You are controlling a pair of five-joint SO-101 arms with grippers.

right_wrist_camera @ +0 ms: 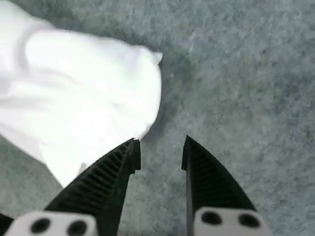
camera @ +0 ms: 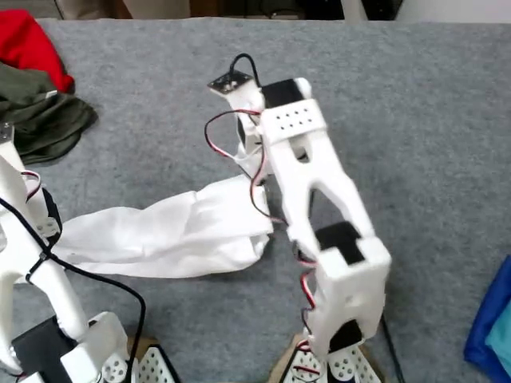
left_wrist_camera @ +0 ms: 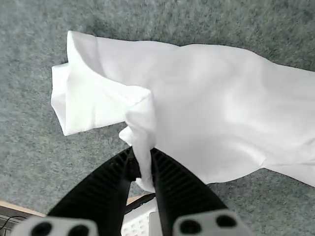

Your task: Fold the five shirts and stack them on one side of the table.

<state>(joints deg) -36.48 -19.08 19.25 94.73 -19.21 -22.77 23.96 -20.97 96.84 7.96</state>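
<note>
L gripper point(left_wrist_camera: 141, 164) clenched on 1 fold of white shirt point(left_wrist_camera: 206, 98); R gripper point(right_wrist_camera: 161, 147) jaws apart, just beside shirt edge, above grey mat point(right_wrist_camera: 236, 73).

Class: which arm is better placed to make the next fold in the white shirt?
Left, probably: the left gripper is shut on the white shirt, while the right gripper hangs open beside it, holding nothing.

Shirt point(camera: 168, 231) centre; clothes heap point(camera: 32, 88) far left; cloth point(camera: 491, 327), perhaps shirt, right edge.
</note>
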